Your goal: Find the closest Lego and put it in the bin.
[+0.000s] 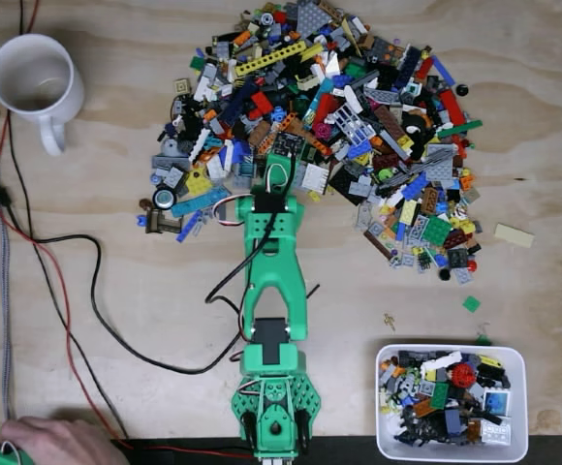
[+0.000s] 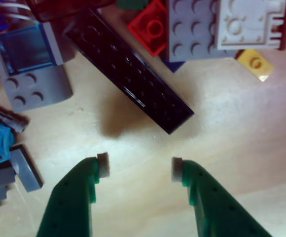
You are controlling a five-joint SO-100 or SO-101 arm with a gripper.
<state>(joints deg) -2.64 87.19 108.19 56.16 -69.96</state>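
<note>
Two jaws wide apart, nothing held, above bare worktop (image 2: 241,133).
You face a long black plate (image 2: 133,76); grey brick (image 2: 37,74) left, red brick (image 2: 153,27) behind, edges cropped.

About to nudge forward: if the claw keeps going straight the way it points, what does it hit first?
Most likely the long black plate lying diagonally just ahead of the open claw; bare wood lies between them. How high the claw sits above the table is unclear.

I note a long glossy black studded plate (image 2: 133,79), a red square brick (image 2: 154,25), green gripper fingers (image 2: 69,202) with grey pads.
</note>
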